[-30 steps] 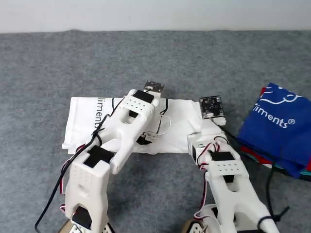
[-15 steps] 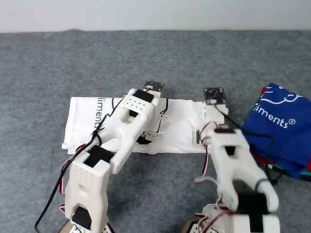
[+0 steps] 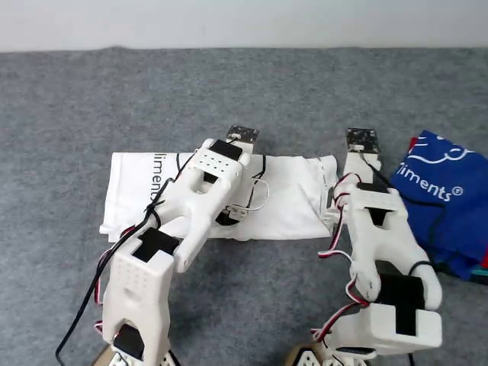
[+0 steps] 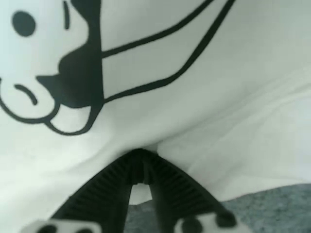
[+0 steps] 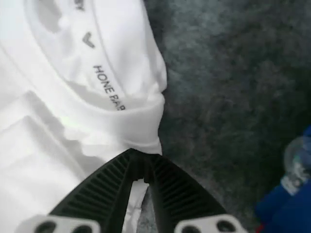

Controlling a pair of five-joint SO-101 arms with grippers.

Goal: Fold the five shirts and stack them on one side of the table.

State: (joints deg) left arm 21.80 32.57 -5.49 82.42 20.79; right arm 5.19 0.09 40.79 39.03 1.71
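Right hand shifted outward, pinching white shirt collar edge

The right hand pinches the white shirt at its edge just beside the collar, over grey tabletop; blue fabric lies nearby.

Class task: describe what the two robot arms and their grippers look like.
The left arm and right arm are blocky white plastic shells with black motors at the joints. Red, black and white cables loop along them. The left gripper and right gripper have black, ribbed fingers tapering to a tip.
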